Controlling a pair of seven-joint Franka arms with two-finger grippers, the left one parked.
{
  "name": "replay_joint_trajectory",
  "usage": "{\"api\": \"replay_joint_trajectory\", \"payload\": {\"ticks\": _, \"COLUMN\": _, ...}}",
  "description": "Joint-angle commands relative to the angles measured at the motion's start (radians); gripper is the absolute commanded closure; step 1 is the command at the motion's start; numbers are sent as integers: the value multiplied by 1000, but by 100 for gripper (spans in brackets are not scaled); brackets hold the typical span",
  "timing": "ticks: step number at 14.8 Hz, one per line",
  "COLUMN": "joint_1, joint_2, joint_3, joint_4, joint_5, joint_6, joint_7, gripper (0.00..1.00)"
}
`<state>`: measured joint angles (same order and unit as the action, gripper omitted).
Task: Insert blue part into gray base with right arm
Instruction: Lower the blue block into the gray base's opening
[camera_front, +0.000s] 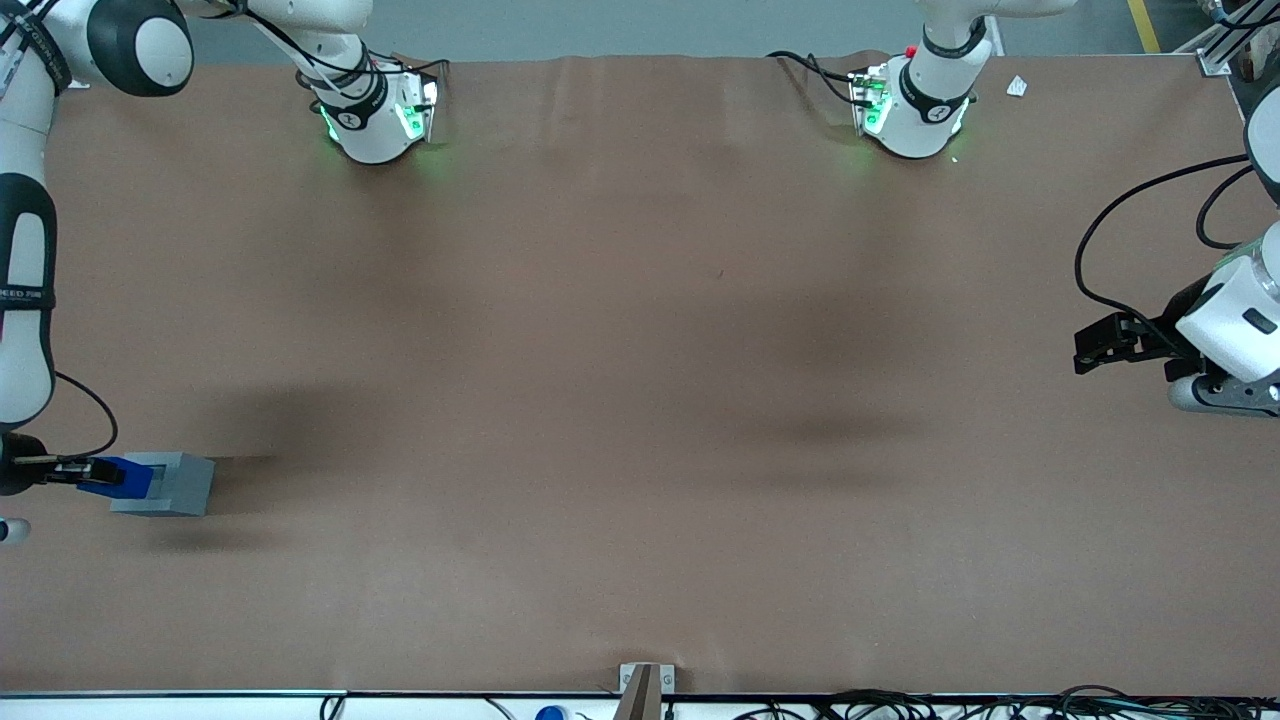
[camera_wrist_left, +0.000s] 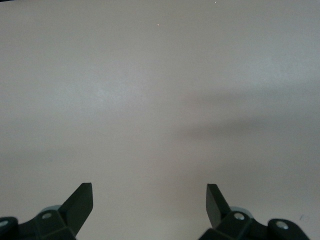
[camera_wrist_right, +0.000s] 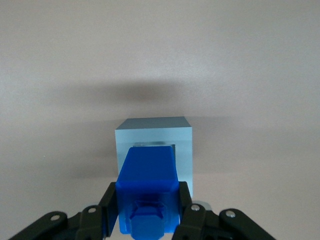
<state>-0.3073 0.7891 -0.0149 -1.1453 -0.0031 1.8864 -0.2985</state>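
Observation:
The gray base (camera_front: 172, 486) stands on the brown table at the working arm's end, fairly near the front camera. My right gripper (camera_front: 88, 472) is shut on the blue part (camera_front: 125, 477), holding it upright above the base with its leading end at the base's recess. In the right wrist view the black fingers (camera_wrist_right: 184, 200) press both sides of the blue part (camera_wrist_right: 148, 175), whose tip enters the square opening of the gray base (camera_wrist_right: 154, 136).
The brown table (camera_front: 640, 400) stretches toward the parked arm's end. Two white arm bases (camera_front: 375, 110) with green lights stand at the edge farthest from the camera. Cables (camera_front: 900, 705) and a small metal bracket (camera_front: 645, 685) line the nearest edge.

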Motion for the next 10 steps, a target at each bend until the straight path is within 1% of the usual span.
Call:
{"api": "replay_joint_trajectory", "payload": {"ticks": 1, "joint_1": -1, "joint_2": 24, "joint_3": 6, "joint_4": 9, "joint_5": -11, "joint_6": 11, "joint_7": -5, "gripper": 100}}
{"api": "replay_joint_trajectory", "payload": {"ticks": 10, "joint_1": -12, "joint_2": 24, "joint_3": 4, "joint_4": 10, "joint_5": -23, "joint_6": 7, "joint_7": -25, "gripper": 100}}
